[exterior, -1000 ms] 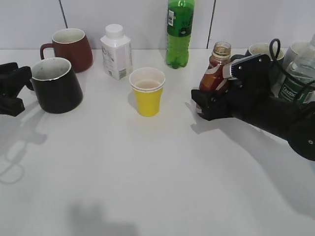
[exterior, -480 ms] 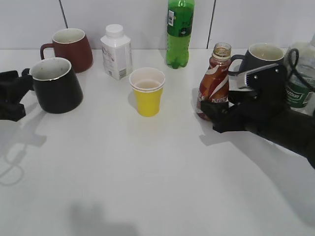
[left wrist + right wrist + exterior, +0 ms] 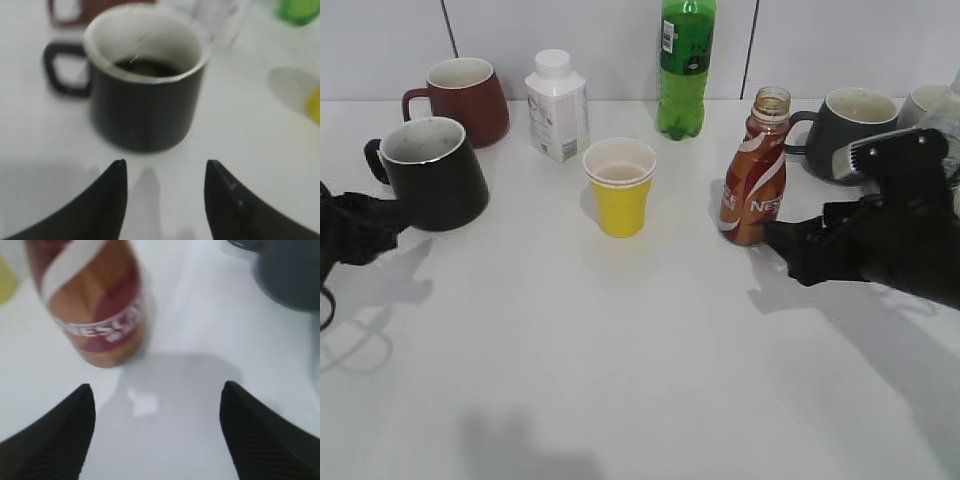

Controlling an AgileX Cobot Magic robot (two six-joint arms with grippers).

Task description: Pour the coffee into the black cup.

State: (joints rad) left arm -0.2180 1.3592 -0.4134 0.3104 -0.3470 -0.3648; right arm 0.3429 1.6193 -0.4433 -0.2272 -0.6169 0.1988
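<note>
The black cup (image 3: 433, 171) stands on the bench (image 3: 640, 380) at the left, dark liquid inside. The coffee bottle (image 3: 754, 181) stands upright. The right gripper's fingers are spread wide, the left's only partly open, both holding nothing.

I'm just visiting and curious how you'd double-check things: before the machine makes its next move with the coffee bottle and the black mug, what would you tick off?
1. Coffee bottle upright on the table: ok.
2. Bottle cap off, neck open: ok.
3. Right pincer open, nothing held: ok. The bottle sits ahead and left of the gap, not between the fingers, so lined up for grasping: not ok.
4. Black cup upright, mouth up: ok.
5. Left pincer open, short of the cup: ok.
6. Cup empty: cannot tell; the left wrist view shows something dark at the bottom.
</note>
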